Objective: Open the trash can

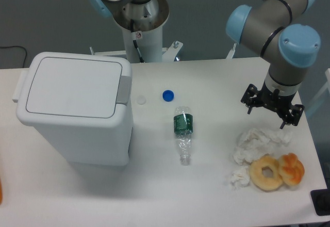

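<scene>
One trash can point(77, 108) lid down, far left | claw point(271, 107) well apart, seemingly spread, holding nothing

A clear plastic bottle point(182, 134) is lying uncapped at table centre. Blue cap point(167, 96) is sitting just beyond it; crumpled tissues point(256, 143) and doughnut point(266, 173) are lying to its right.

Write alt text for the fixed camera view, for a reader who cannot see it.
A white trash can stands lid-closed at the table's left, while the robot's open gripper hovers far to the right above crumpled tissue and two pastries. Between them lie a plastic bottle and a blue cap.
</scene>
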`<action>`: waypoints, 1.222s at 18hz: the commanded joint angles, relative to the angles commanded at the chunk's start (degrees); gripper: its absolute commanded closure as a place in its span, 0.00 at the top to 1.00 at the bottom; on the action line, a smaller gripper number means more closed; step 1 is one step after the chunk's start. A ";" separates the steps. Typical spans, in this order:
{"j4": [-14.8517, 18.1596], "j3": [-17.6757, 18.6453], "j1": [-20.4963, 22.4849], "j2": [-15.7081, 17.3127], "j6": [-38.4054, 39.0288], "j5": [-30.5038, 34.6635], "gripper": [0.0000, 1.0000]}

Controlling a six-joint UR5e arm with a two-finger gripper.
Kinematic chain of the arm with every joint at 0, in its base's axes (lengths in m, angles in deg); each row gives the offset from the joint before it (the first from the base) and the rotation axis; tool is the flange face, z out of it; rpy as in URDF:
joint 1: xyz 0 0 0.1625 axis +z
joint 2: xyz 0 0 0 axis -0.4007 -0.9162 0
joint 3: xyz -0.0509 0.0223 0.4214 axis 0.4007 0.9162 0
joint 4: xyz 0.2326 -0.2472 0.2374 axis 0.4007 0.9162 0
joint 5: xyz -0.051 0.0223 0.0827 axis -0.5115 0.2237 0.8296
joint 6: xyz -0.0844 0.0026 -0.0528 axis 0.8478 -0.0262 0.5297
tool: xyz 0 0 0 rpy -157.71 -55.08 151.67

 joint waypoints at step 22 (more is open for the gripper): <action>-1.85 4.57 0.26 1.85 8.43 -8.43 1.00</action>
